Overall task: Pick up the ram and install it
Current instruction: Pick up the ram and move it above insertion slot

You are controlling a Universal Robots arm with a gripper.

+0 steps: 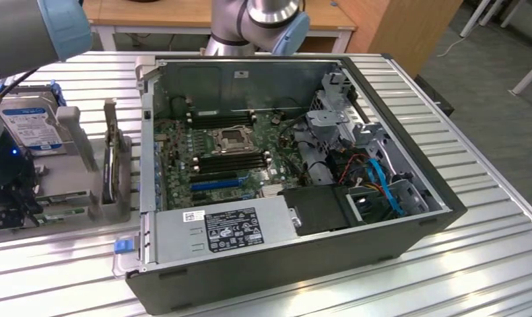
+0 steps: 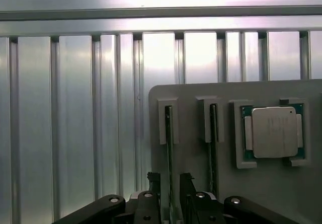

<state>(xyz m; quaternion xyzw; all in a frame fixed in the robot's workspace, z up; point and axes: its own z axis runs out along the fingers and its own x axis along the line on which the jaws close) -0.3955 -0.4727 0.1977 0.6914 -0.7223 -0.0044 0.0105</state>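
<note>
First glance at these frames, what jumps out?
The open computer case with its bare motherboard dominates the exterior view's middle. In the wrist view the open gripper straddles an edge-on ram stick standing in a grey holder, with the silver-topped processor chip seated on the same holder.

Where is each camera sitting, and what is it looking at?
Exterior view: sits high up, apart from the robot, looking down into the computer case on the slatted table; the arm shows along the top.
Wrist view: rides on the wrist, looking down past the open end effector at the ram standing in the grey holder, near the processor chip.
Shared: the grey holder and the slatted table.
</note>
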